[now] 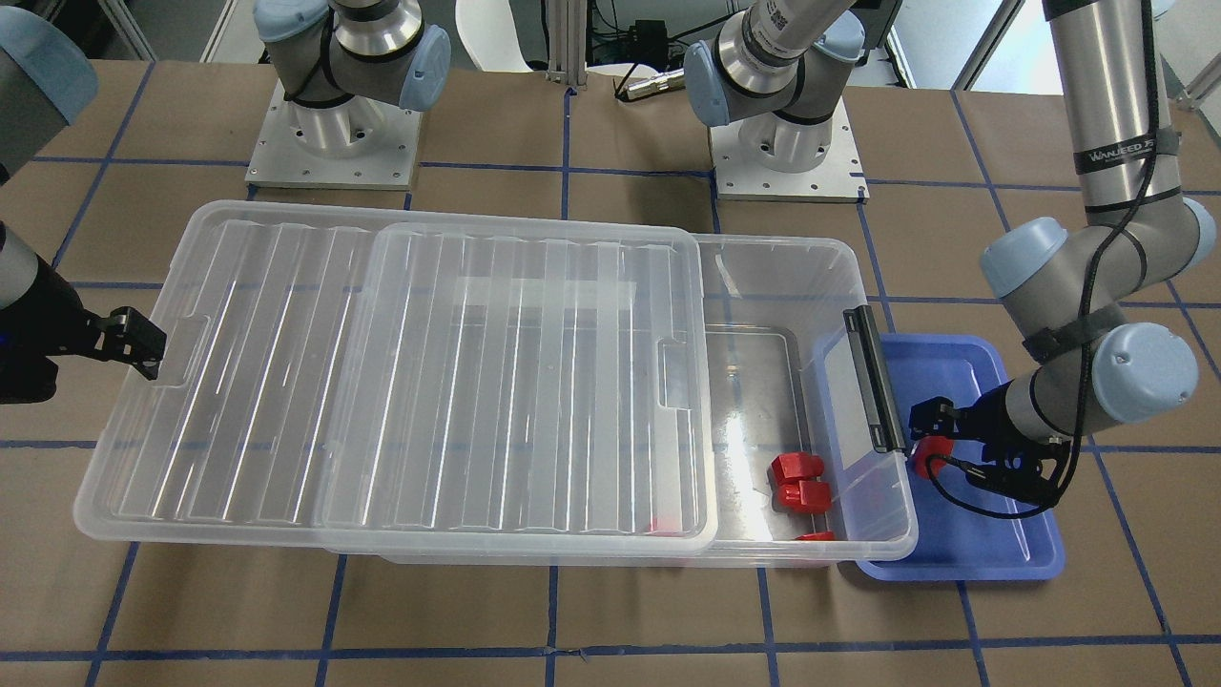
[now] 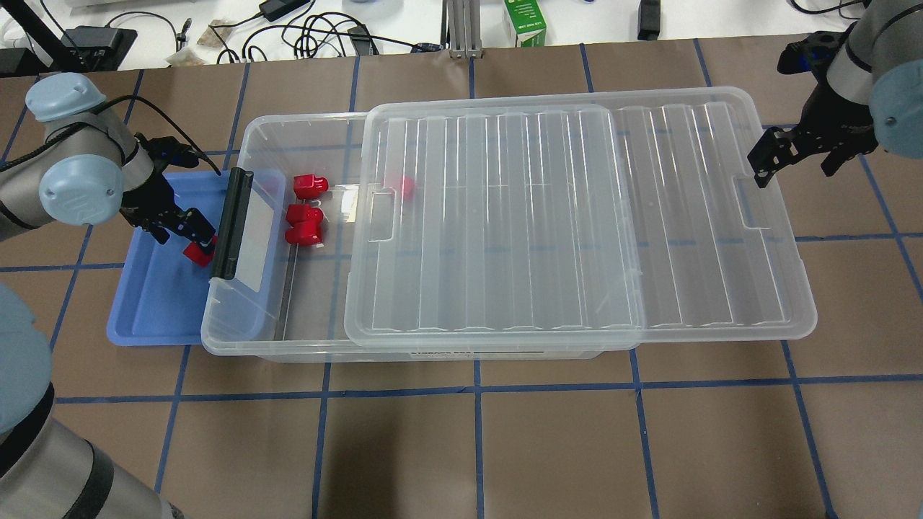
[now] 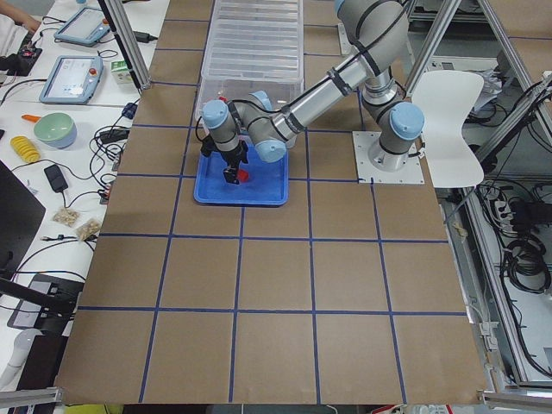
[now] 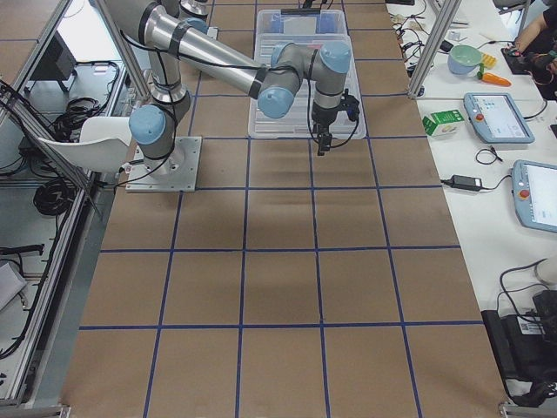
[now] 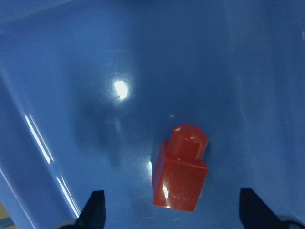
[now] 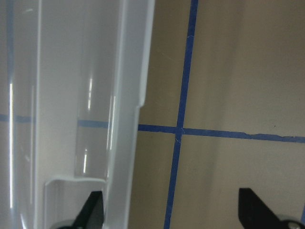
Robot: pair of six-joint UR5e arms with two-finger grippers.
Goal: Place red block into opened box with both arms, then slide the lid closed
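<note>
Lower your left fingers (image 5: 95,212), spread wide above the red block (image 5: 181,174) lying in the blue tray (image 2: 144,310) just beside the box (image 2: 216,324), centring them on its cube before closing, while your right fingers (image 6: 93,212) hang apart at the outer end of the lid (image 2: 505,216).

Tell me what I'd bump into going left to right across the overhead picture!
red block lying in the blue tray → black bar → more red blocks → lid → right gripper
</note>
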